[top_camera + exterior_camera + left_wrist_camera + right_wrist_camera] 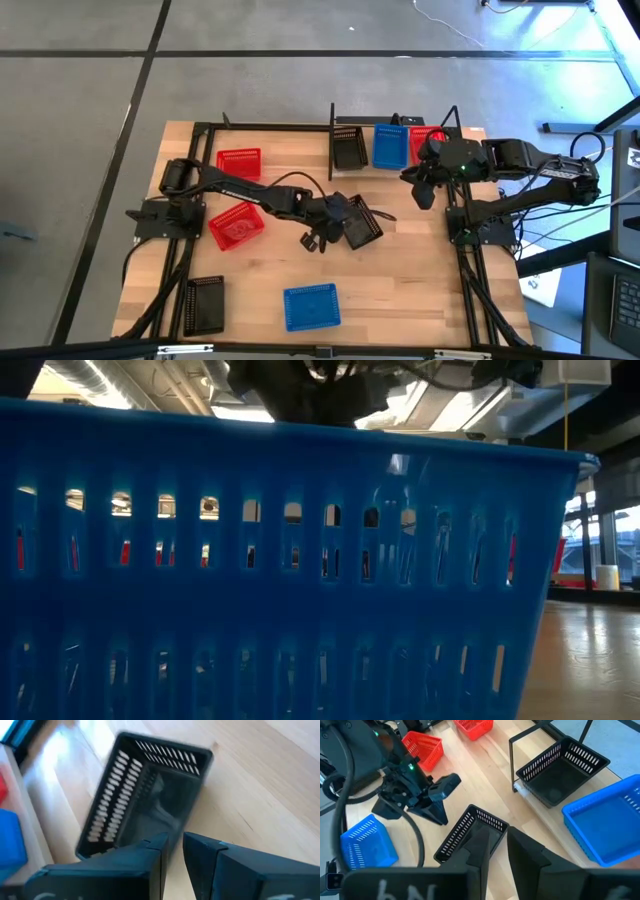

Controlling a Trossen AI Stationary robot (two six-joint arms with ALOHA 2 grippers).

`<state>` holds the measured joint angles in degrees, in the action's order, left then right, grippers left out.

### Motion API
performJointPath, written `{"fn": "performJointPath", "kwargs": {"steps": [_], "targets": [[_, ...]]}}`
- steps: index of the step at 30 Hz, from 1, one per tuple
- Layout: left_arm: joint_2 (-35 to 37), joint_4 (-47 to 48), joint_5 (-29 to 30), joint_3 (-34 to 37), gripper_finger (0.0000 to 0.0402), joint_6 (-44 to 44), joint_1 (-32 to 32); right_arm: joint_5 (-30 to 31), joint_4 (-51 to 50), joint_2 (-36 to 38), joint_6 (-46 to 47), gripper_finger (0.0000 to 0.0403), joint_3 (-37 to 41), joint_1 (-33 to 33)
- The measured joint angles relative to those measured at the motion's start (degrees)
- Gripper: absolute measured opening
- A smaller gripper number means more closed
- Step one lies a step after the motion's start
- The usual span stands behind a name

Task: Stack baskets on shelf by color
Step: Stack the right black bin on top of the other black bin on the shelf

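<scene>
no brand, label or legible writing shows on any basket or on the shelf; pale marks on the right arm's wrist housing in its own view cannot be read

the baskets are small rectangular plastic tubs with slotted walls. on the black metal-rod shelf at the far edge of the light wooden tabletop, a black perforated basket, a blue perforated basket and a red perforated basket stand side by side, the red one partly hidden by the right arm. loose on the tabletop: a red basket near the far left, a second red basket tilted just in front of it, a black basket at the near left, a blue basket at the near middle, and a black basket at the centre, which lies skewed

the left end effector is at the centre, just beside that skewed black basket; its fingers stand a narrow gap apart, and whether they touch the basket cannot be told

the right end effector hangs near the shelf's right end, its fingers slightly apart, with nothing between them
</scene>
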<state>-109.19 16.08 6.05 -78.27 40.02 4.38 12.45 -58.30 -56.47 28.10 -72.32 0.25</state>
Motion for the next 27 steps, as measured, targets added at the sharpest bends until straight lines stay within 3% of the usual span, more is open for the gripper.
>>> {"fn": "performJointPath", "kwargs": {"steps": [27], "targets": [[-1.11, -0.33, 0.23, 0.15, 0.0050, 1.24, -1.92, 0.09, 0.15, 0.00, 0.04, 0.0067, 0.01, 0.00]]}}
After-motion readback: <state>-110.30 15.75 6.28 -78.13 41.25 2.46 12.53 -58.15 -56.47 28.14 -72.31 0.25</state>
